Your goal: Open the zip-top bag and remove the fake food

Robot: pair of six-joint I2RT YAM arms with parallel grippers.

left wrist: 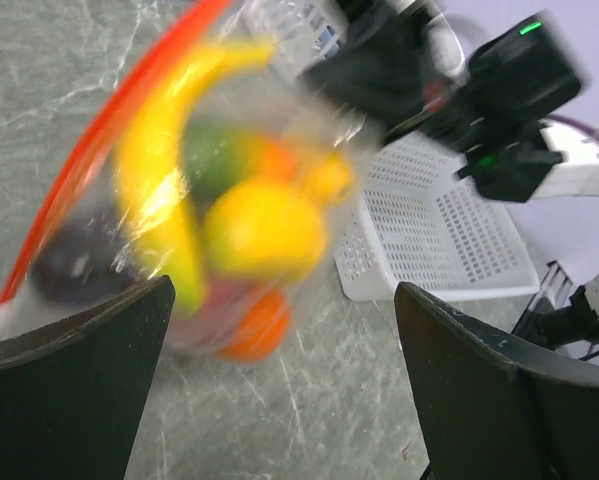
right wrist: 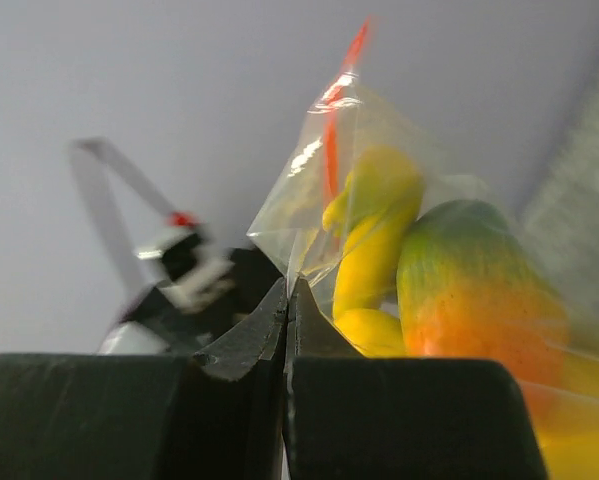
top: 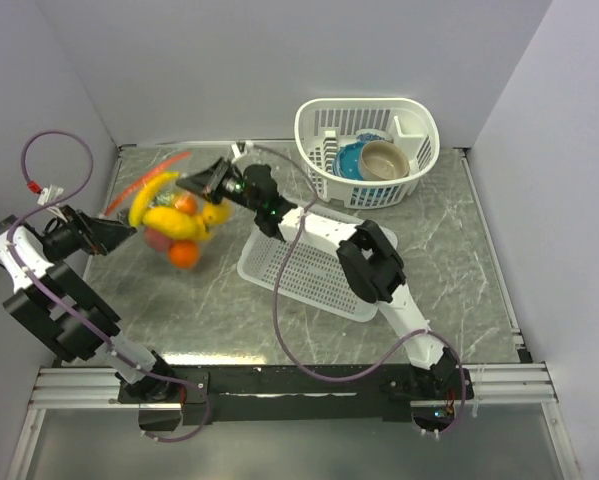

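**Bag in the air, nothing out yet**

Top view: the right gripper [top: 207,180] is holding the zip-top bag [top: 164,238] above the table's far-left corner. The fake food [top: 171,222] is bunching in the bag's lower part, and the red zipper strip [top: 144,185] is slanting down toward the left edge. The left gripper [top: 117,232] is waiting just beside the bag on its left-edge side. A flat white basket [top: 309,270] is lying mid-table, and a deeper basket [top: 419,130] holding bowls is standing at the far right corner.

Left wrist view: the left gripper [left wrist: 279,370] is showing its jaws wide apart, clamping nothing, with the blurred bag [left wrist: 309,130] hanging ahead of them. The food [left wrist: 264,228] is all sitting inside the plastic. The zipper strip [left wrist: 99,150] is running down toward the left finger; whether it is touching is unclear.

Right wrist view: the right gripper [right wrist: 289,310] is pinching a corner of the bag [right wrist: 309,200], jaws pressed together on the film. Yellow and green-orange pieces [right wrist: 469,280] are pressing against the film.

By my reading, lifting is done. The blur is hiding whether the mouth is parted, so opening and emptying look left to do.
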